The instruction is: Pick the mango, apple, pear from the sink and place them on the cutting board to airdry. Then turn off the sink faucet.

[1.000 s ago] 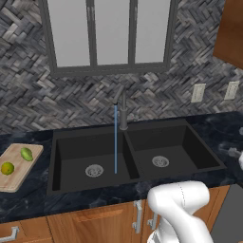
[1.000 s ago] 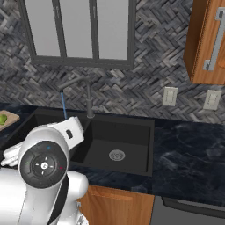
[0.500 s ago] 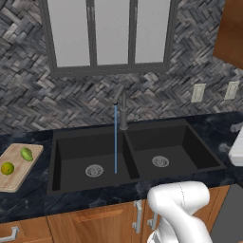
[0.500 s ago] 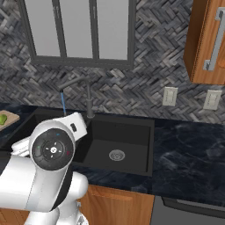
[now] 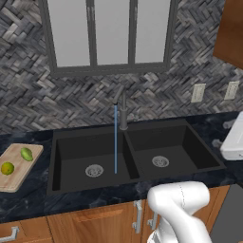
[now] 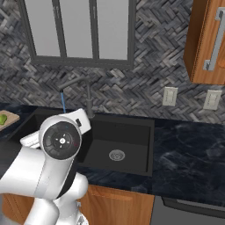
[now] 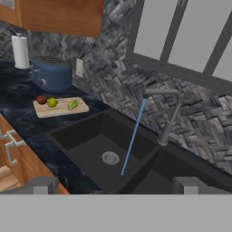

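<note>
1. Looking along our gripper (image 7: 115, 188) in the hand view, we see its two dark fingertips (image 7: 40, 186) standing well apart near the bottom, jaws wide and holding nothing.
2. Just past them lies the sink (image 7: 81, 131), a black double basin with a silver drain in the left basin (image 5: 94, 170) and another in the right.
3. A thin blue stream of water (image 5: 115, 140) falls from the spout into the left basin, beside the divider.
4. The sink faucet (image 5: 122, 107) stands upright at the back rim, between the two basins, its spout angled toward the left basin.
5. Farther off, on the dark counter left of the sink, rests the cutting board (image 7: 61, 108).
6. On it we find the apple (image 7: 41, 99), a yellow-green round fruit (image 7: 52, 102) and a green elongated fruit (image 7: 72, 105) in a row.
7. Behind the board sit a blue toaster (image 7: 50, 74) and a paper towel roll (image 7: 20, 51).
</note>
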### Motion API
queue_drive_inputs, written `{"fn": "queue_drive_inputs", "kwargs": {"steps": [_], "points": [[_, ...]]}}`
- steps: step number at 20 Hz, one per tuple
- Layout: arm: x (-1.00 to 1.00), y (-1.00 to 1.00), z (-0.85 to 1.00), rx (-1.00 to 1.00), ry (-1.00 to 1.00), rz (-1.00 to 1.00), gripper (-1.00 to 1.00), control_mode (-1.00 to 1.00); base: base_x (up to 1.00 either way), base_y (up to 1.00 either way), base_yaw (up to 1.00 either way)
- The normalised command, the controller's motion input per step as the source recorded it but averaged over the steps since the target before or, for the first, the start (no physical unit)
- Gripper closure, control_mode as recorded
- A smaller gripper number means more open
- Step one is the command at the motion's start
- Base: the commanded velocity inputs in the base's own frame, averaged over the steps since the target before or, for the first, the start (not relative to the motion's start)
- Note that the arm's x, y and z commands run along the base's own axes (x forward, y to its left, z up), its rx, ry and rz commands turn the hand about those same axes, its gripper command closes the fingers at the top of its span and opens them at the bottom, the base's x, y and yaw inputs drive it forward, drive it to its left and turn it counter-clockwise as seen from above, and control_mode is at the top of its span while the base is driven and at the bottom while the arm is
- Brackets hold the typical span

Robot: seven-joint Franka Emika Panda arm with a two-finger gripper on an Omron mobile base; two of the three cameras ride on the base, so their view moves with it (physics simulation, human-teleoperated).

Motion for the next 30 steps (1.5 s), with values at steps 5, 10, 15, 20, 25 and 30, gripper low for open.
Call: {"fn": "queue_drive_inputs", "kwargs": {"steps": [5,10,15,20,25,30], "points": [[0.14,0.00,0.00,0.00,0.00,0.00,-1.00,-1.00,0.00,0.00,0.00],[0.03,0.00,-0.01,0.00,-0.01,0.03,-1.00,-1.00,0.00,0.00,0.00],[0.09,0.00,-0.05,0.00,0.00,0.03,-1.00,-1.00,0.00,0.00,0.00],[0.20,0.00,-0.09,0.00,0.00,0.01,-1.00,-1.00,0.00,0.00,0.00],[0.13,0.00,-0.19,0.00,-0.01,0.00,-1.00,-1.00,0.00,0.00,0.00],[0.16,0.05,-0.23,0.00,-0.07,0.01,-1.00,-1.00,0.00,0.00,0.00]]}}
